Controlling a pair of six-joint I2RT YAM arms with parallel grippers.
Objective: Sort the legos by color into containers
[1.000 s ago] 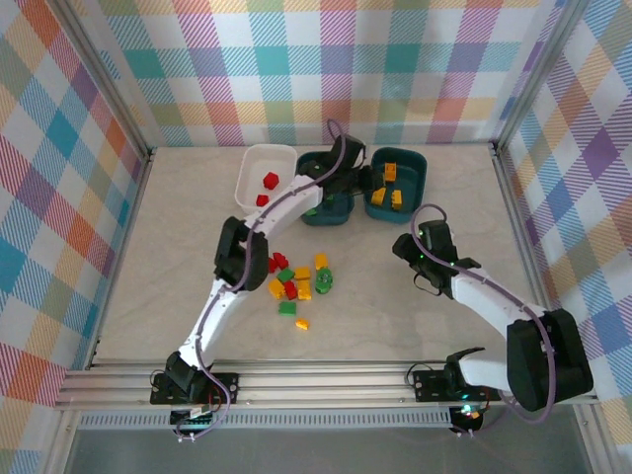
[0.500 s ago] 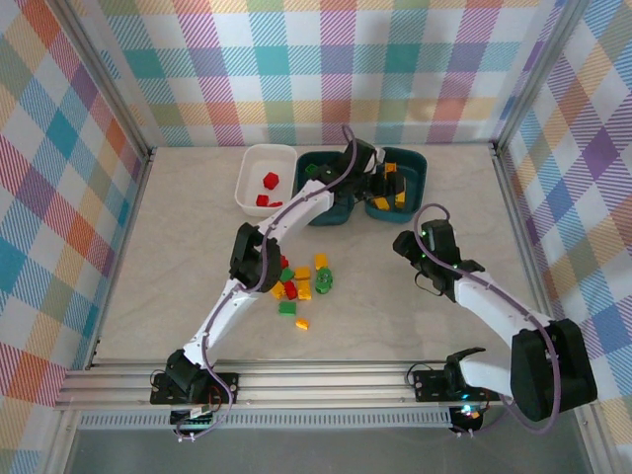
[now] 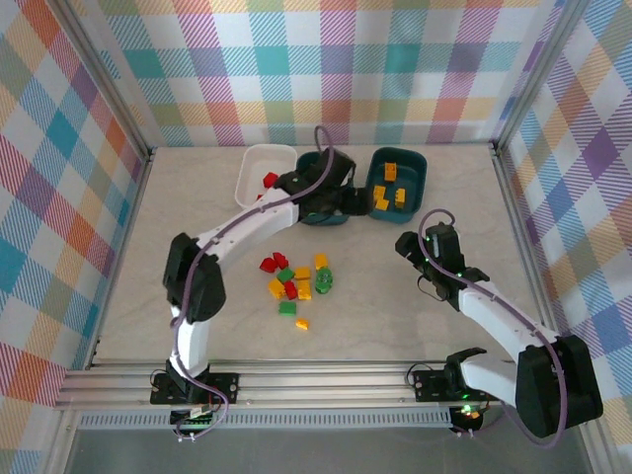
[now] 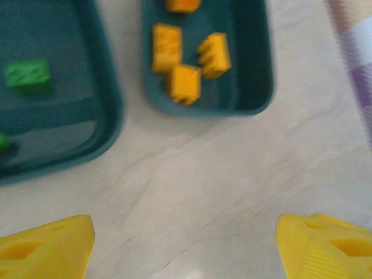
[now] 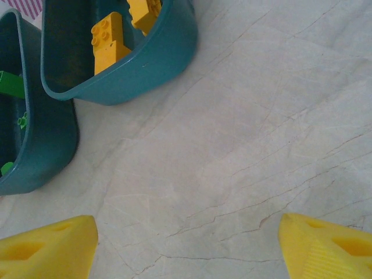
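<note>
Left gripper (image 4: 186, 247) and right gripper (image 5: 186, 247) both gape wide and empty over bare table (image 5: 232, 145), probably between picks. Yellow bricks (image 4: 185, 83) sit colour-sorted in the right teal tub (image 4: 247, 107), a green brick (image 4: 26, 74) in the middle teal tub (image 4: 113, 107), and unsorted legos (image 3: 293, 280) lie mid-table. From above, the left arm (image 3: 247, 222) hides much of that middle tub.

Pale marbled worktop (image 3: 375, 316), fine grey veins. Pastel plaid cloth walls (image 3: 326, 69) enclose the worktop on three sides. Aluminium rail (image 3: 326, 377) along the worktop's near edge.

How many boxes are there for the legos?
3: the white tub at back left, the middle teal tub partly under the left arm, the right teal tub beside it.
</note>
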